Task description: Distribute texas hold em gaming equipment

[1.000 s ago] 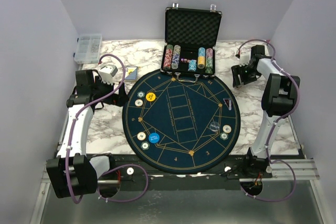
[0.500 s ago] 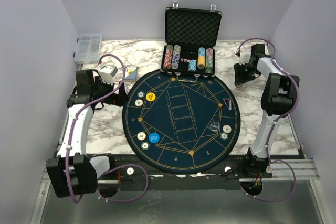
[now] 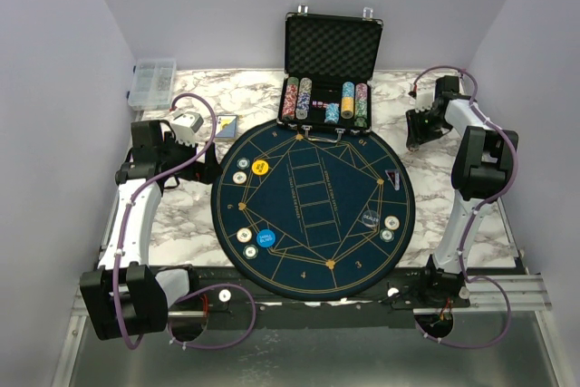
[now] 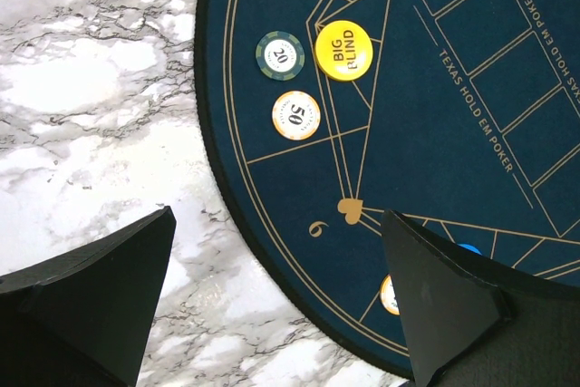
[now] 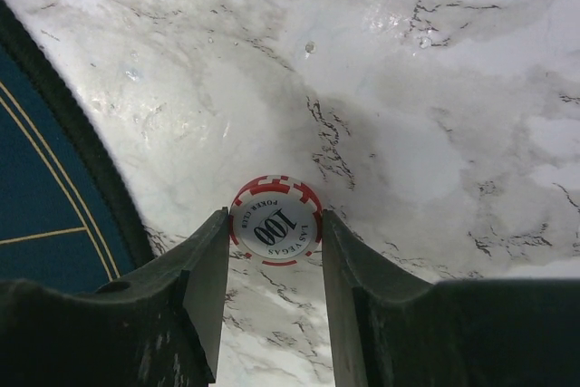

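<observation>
Overhead view of a marble table [image 3: 181,215] with a round dark-blue poker mat [image 3: 313,206] in the middle and an open chip case [image 3: 332,52] at its far edge. The right gripper [image 5: 274,219] hangs over bare marble just off the mat's far right edge. Its two fingers are clenched on a red-and-white 100 chip [image 5: 275,231], pinched across its width with the printed face turned up toward the wrist camera. Being round, the chip has no long axis to line up.

From this gripper the mat lies to the robot's left, toward the table's centre. In the right wrist view its dark rim curves down the left side, close to the fingers. The right arm is plainly the nearer one to the mat's right-hand seats, where two cream chips [image 3: 389,228] already lie, so any placing there probably calls for a short sweep inward.

The left gripper [image 4: 276,217] is spread wide and grasps nothing. It hovers over the mat's left edge by seat 6, near a yellow big blind disc [image 4: 343,50], a 20 chip [image 4: 279,55] and a 50 chip [image 4: 296,115]
</observation>
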You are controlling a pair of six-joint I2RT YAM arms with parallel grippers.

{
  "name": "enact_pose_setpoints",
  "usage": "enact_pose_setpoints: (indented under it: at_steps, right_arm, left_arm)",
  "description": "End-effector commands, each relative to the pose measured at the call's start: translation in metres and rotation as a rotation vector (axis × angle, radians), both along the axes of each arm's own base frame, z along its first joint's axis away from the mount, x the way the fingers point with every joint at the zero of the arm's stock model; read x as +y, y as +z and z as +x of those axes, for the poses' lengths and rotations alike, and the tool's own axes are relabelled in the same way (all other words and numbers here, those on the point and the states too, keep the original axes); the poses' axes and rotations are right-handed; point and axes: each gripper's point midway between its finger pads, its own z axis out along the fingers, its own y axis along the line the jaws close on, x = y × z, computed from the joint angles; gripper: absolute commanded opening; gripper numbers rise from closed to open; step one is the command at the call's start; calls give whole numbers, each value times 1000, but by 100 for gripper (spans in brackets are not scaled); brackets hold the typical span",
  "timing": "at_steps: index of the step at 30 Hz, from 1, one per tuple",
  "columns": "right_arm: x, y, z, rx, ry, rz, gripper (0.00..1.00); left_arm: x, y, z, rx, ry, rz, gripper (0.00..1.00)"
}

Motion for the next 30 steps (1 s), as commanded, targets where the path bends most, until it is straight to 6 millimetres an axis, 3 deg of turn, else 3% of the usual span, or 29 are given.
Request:
enact_pose_setpoints:
  at_steps: [1,16,24,30]
  right_arm:
    - [-2,17,3,-31,13,4,39]
    - [4,47,1,-68,41,25,38]
    - [58,103,-20,-137,174,115,38]
    - [121,134,-62,-141,347,128,38]
  left_arm:
    - [1,2,3,-1,6,8,98]
    - [0,2,4,2,4,4,99]
    - [-1,0,3,10,-3,-3,98]
    - [-1,1,2,12,-1,-5,98]
